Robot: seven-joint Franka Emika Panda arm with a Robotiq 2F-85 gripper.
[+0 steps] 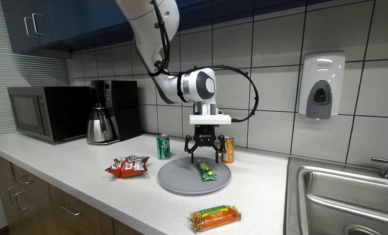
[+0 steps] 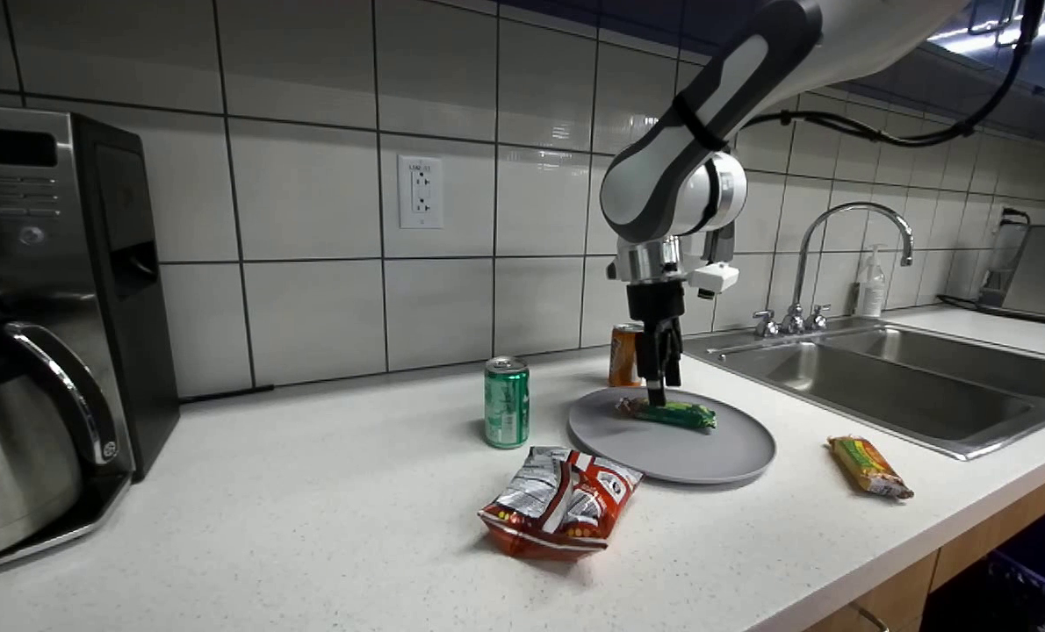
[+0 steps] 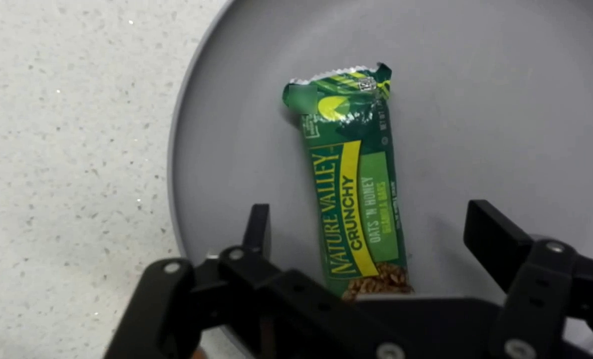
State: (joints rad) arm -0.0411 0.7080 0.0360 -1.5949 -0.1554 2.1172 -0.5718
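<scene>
In wrist view, the hand (image 3: pixel 370 224) partly hides the bar (image 3: pixel 351 194).

The white speckled counter (image 2: pixel 312 535) carries a grey plate (image 1: pixel 176 178), a green can (image 1: pixel 163 147) and an orange can (image 1: pixel 229 151). On it rest also a red bag (image 2: pixel 562 505), an orange-wrapped bar (image 1: pixel 216 218), a coffee maker (image 1: pixel 125 111) and a microwave (image 1: pixel 52 114).
</scene>
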